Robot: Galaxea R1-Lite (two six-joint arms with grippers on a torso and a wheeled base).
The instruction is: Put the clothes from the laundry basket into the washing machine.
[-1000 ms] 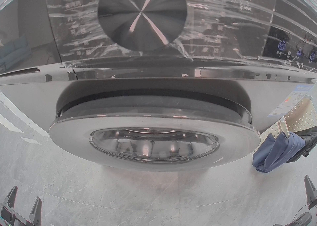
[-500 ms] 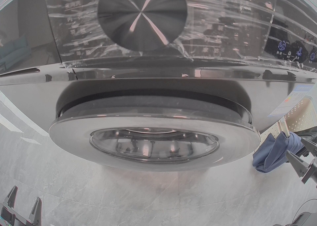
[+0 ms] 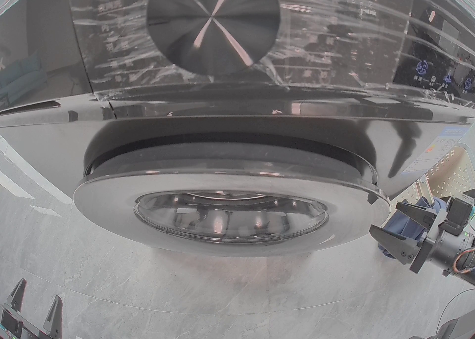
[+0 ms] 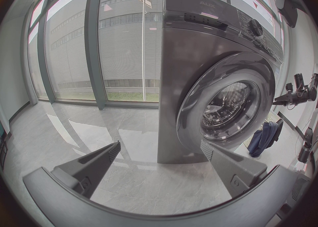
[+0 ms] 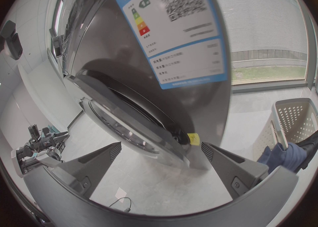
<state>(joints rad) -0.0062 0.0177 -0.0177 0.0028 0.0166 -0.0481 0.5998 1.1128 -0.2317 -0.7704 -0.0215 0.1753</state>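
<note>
Right claw (image 3: 387,217) wide open, empty, at the edge of the slightly open door (image 3: 230,211); blue clothes (image 5: 281,156) hang over the basket (image 5: 299,121) just beside it. Catch that rim badly and it could skid off.

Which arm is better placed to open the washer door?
Right, probably. The right gripper is open and close beside the edge of the door on that side; the left gripper sits low, well off it.

The dark grey washing machine (image 3: 237,122) had a glossy, smooth metal skin, crinkled clear plastic film (image 3: 321,33) over its panel and a glass porthole (image 3: 230,216). The blue garment (image 5: 281,158) was matt cloth, the beige perforated basket (image 5: 294,118) plastic.
</note>
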